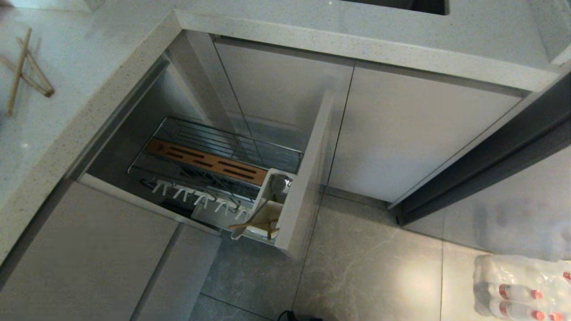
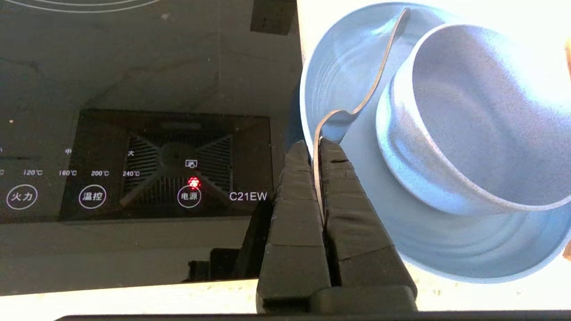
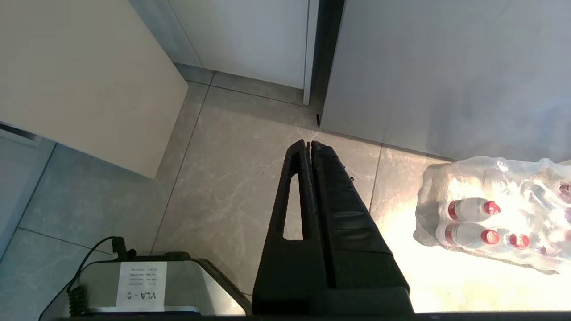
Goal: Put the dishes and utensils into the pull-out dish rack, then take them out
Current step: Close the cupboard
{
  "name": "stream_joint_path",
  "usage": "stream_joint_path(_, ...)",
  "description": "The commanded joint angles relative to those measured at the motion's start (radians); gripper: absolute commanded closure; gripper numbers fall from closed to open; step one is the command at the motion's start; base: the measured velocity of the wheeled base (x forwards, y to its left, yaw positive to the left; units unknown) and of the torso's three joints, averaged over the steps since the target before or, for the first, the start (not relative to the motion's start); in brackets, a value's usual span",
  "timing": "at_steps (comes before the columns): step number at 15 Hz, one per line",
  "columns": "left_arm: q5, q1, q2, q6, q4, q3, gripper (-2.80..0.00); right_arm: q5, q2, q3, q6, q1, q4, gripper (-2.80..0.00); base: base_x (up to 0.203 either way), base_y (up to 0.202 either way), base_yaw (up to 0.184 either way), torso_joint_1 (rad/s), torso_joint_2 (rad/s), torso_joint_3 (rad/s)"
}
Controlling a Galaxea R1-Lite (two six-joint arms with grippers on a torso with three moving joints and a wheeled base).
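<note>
Left claw (image 2: 316, 149): pinching the spoon (image 2: 379, 76) over the plate (image 2: 343, 67), bowl (image 2: 468, 120) at three o'clock.
Right claw (image 3: 308, 145): pressed together, idle.
Rack (image 1: 214, 162): some chopsticks (image 1: 254, 224) apparently left inside.

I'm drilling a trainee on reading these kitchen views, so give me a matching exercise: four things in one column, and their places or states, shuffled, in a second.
Things:
1. spoon
2. bowl
3. right gripper
4. loose chopsticks

Places or states:
A. lying crossed on the countertop
B. shut, hanging empty above the floor tiles
C. clamped edge-on in the left gripper, over the plate
D. sitting on the plate

Pairs: 1-C, 2-D, 3-B, 4-A
</note>
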Motion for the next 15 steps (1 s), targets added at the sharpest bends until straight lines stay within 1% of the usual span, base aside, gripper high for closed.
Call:
stream_joint_path(1, -0.002, 0.001, 0.003, -0.003, 0.000, 0.003, 0.00, 0.000, 0.001, 0.000, 0.000, 0.000, 0.000, 0.00, 0.000, 0.000, 0.000, 0.000, 0.00, 0.000)
stream_joint_path(8, -0.012, 0.001, 0.005, 0.001, 0.002, 0.005, 0.00, 0.000, 0.002, 0.000, 0.000, 0.000, 0.000, 0.00, 0.000, 0.000, 0.000, 0.000, 0.00, 0.000)
stream_joint_path(9, -0.012, 0.001, 0.005, -0.001, 0.002, 0.003, -2.80, 0.000, 0.002, 0.000, 0.000, 0.000, 0.000, 0.00, 0.000, 0.000, 0.000, 0.000, 0.00, 0.000)
stream_joint_path(15, -0.018, 0.002, 0.002, -0.002, 0.000, -0.006, -2.80, 0.000, 0.002, 0.000, 0.000, 0.000, 0.000, 0.00, 0.000, 0.000, 0.000, 0.000, 0.00, 0.000)
